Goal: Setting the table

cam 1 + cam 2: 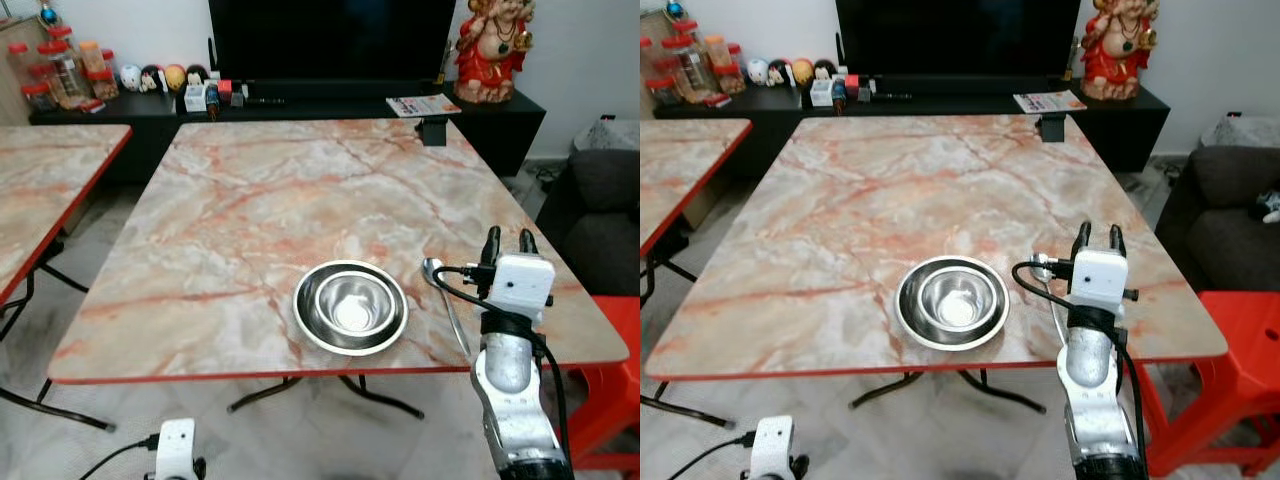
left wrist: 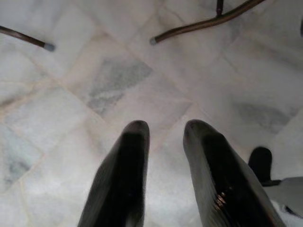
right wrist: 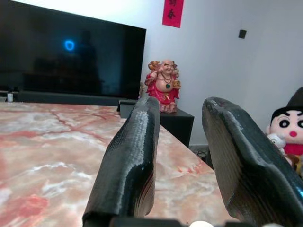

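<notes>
Right gripper (image 1: 508,238) raised above the table edge, fingers apart and empty, beside the place setting.

The spoon (image 1: 444,304) lies on the marble table (image 1: 250,200) just right of the bowl (image 1: 351,301) nested in its plate (image 1: 303,325). Setting appears nearly complete; the arm is already clear of the spoon. Left gripper (image 2: 165,156) hangs idle, fingers apart.

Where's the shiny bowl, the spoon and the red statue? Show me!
bowl (image 1: 351,305), left eye view, on its shiny inner bottom.
spoon (image 1: 432,268), left eye view, on its rounded scoop end.
red statue (image 3: 162,87), right wrist view, on its belly.
</notes>
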Tool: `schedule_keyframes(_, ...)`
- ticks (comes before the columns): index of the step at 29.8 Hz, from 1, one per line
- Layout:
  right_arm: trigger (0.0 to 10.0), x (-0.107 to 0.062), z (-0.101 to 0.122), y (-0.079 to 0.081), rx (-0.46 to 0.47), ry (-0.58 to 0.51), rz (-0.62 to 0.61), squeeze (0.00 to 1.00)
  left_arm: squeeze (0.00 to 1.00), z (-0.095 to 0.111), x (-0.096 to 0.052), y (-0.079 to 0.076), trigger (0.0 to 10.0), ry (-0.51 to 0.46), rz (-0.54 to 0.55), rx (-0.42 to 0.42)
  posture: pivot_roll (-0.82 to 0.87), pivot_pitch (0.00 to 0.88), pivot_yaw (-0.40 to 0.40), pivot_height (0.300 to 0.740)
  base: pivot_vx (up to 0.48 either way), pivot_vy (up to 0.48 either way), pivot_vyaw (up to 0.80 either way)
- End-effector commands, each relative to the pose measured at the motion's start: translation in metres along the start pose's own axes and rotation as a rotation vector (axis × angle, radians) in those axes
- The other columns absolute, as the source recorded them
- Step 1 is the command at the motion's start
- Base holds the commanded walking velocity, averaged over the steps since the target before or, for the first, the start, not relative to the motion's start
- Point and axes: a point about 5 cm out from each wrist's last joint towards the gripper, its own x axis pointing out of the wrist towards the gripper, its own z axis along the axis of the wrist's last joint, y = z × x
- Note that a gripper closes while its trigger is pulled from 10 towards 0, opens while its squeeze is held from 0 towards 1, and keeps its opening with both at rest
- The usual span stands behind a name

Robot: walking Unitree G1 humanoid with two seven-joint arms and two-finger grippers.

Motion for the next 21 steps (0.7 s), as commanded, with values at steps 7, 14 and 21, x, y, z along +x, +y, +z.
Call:
schedule_keyframes(7, 10.0, -0.0002, 0.0046, 0.0063, 0.024, -0.005, 0.007, 0.0, 0.0, 0.0002, -0.0005, 0.0077, 10.0, 0.0, 0.018, -0.001, -0.06, 0.0, 0.023, 0.74, 0.0, 0.288, 0.0)
schedule_keyframes(14, 10.0, -0.0012, 0.0047, 0.0077, 0.028, -0.002, 0.004, 0.0, 0.0, 0.0016, -0.0004, 0.0094, 10.0, -0.002, 0.019, 0.009, -0.06, 0.0, 0.031, 0.74, 0.0, 0.287, 0.0)
schedule_keyframes(21, 10.0, -0.0027, 0.0063, 0.0125, 0.035, -0.007, 0.019, 0.0, 0.0, 0.0015, -0.0005, 0.0106, 10.0, -0.002, 0.019, 0.012, -0.06, 0.0, 0.033, 0.74, 0.0, 0.289, 0.0)
